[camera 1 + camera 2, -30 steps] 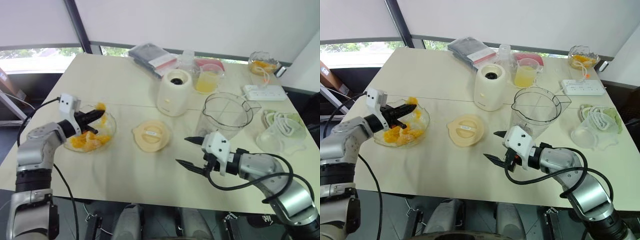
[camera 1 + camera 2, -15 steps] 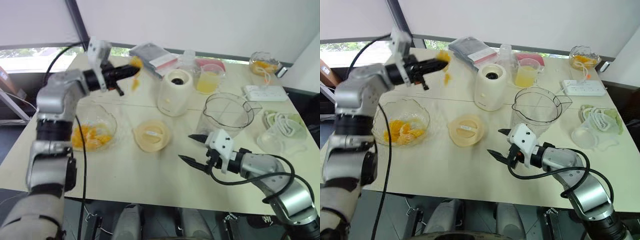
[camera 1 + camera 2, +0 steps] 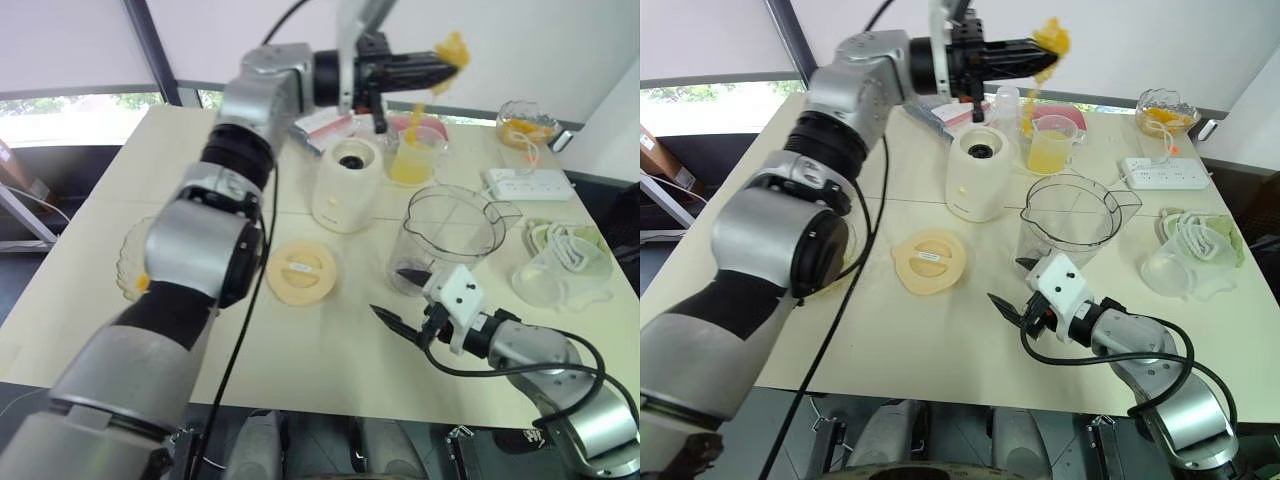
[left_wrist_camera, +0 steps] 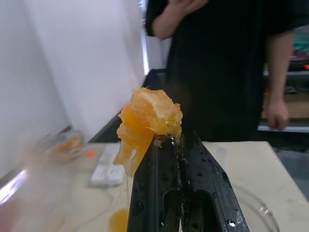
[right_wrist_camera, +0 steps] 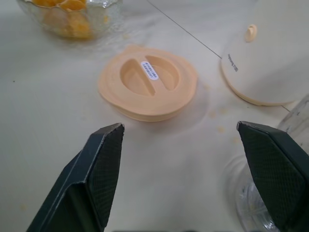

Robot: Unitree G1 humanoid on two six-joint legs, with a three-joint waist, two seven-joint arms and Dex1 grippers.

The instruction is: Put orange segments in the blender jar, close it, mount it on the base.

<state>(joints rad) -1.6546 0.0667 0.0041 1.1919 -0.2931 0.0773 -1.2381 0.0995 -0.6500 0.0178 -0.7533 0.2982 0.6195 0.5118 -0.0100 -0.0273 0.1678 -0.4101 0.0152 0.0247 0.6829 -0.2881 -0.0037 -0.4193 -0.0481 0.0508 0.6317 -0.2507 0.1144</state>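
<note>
Since half a second ago your left arm has swung across the table (image 3: 250, 350): the left hand (image 3: 440, 66), then over the far left part, now sits high above the far middle, beyond the blender base (image 3: 348, 185). Its two fingers are pressed together on an orange segment (image 3: 452, 48), which bulges past the tips in the left wrist view. In the head views the segment appears over the juice pitcher (image 3: 415, 155) and farther back than the blender jar (image 3: 450, 240).

The jar stands upright on the table, right of the base and apart from it, with no lid on. Its lid (image 3: 300, 272) lies flat on the table in front of the base.

Your right hand (image 3: 392, 293) has hardly shifted. It hovers low over the table just beside the foot of the jar, fingers spread wide and holding nothing, pointing toward the lid.

The bowl of orange segments (image 5: 72, 9) rests near the table's left edge, partly hidden behind your left arm. A person in dark clothing (image 4: 227, 63) stands beyond the table in the left wrist view.
</note>
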